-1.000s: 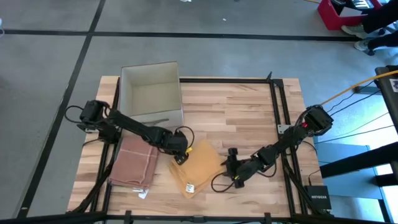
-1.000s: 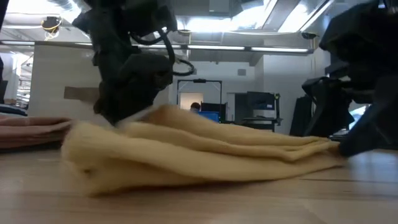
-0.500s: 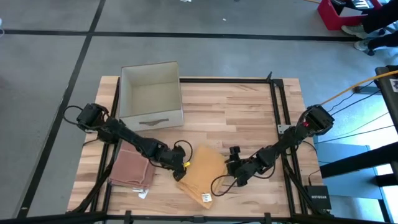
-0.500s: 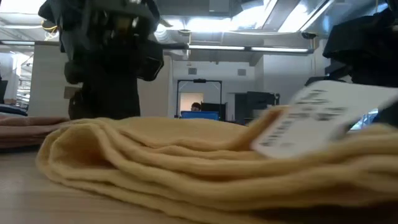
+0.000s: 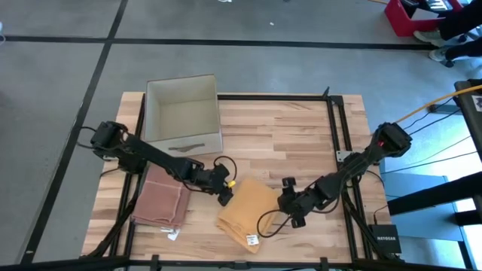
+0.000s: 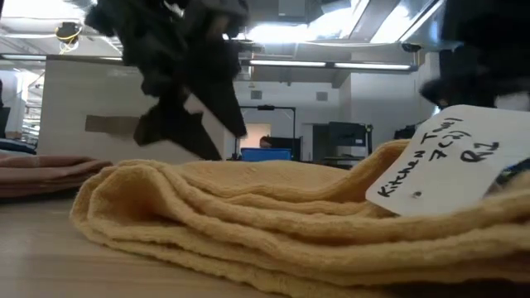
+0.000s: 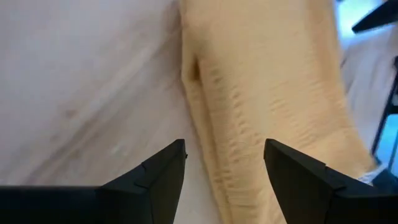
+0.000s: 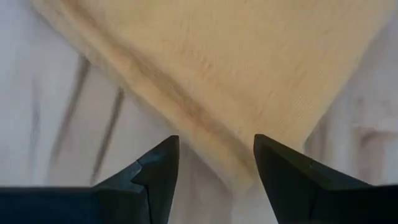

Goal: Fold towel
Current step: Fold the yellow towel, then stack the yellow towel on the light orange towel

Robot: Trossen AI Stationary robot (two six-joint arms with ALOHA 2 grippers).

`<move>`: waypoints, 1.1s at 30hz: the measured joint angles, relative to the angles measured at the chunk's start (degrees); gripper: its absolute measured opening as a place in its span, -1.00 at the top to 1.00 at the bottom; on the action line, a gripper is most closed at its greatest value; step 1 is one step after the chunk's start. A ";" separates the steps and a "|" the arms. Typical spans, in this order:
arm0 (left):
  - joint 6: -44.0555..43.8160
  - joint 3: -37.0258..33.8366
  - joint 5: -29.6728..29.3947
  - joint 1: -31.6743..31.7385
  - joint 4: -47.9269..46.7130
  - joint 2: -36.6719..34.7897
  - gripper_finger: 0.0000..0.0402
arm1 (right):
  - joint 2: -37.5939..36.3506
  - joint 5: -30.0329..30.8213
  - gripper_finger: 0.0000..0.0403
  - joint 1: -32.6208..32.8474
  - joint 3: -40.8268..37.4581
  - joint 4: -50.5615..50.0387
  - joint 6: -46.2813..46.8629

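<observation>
Yellow towel (image 5: 247, 213) lies folded in layers btwn both claws, tag showing. Left gripper (image 5: 224, 197) fingers apart, just off its edge; right gripper (image 5: 287, 205) apart, opposite edge. Fold looks nearly done; brown towel (image 5: 162, 203) beside left claw already folded.

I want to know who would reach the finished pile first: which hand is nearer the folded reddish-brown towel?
Left. The left hand is between the folded reddish-brown towel and the yellow towel; the right hand is beyond the yellow towel's far side.

Ribbed matt yellow cloth towel (image 5: 247, 213)
</observation>
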 joint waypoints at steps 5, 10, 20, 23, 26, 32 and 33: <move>-0.66 -0.04 3.30 0.96 2.40 5.55 -0.04 | 0.84 -0.64 -0.04 0.64 -5.74 9.32 1.52; -0.45 0.05 8.39 0.63 11.38 9.51 -0.04 | 0.89 1.25 -0.04 0.51 -7.58 13.67 0.59; 2.76 -0.10 11.21 0.66 11.71 9.32 -0.04 | 4.52 0.41 -0.04 -0.17 -7.93 16.44 0.03; 3.73 -0.08 12.35 0.66 11.81 7.95 -0.04 | 4.58 0.00 -0.04 -0.19 -7.89 16.63 0.02; 4.68 -0.07 15.56 1.11 10.40 6.51 -0.04 | 4.58 -0.04 -0.04 -0.17 -7.89 16.58 0.03; 7.09 0.01 10.63 0.93 8.16 -0.07 -0.04 | 4.58 -0.10 -0.04 -0.17 -7.89 16.58 0.05; 7.46 0.01 9.95 0.69 8.32 -0.47 -0.04 | 4.58 -0.13 -0.04 -0.17 -7.89 16.61 0.07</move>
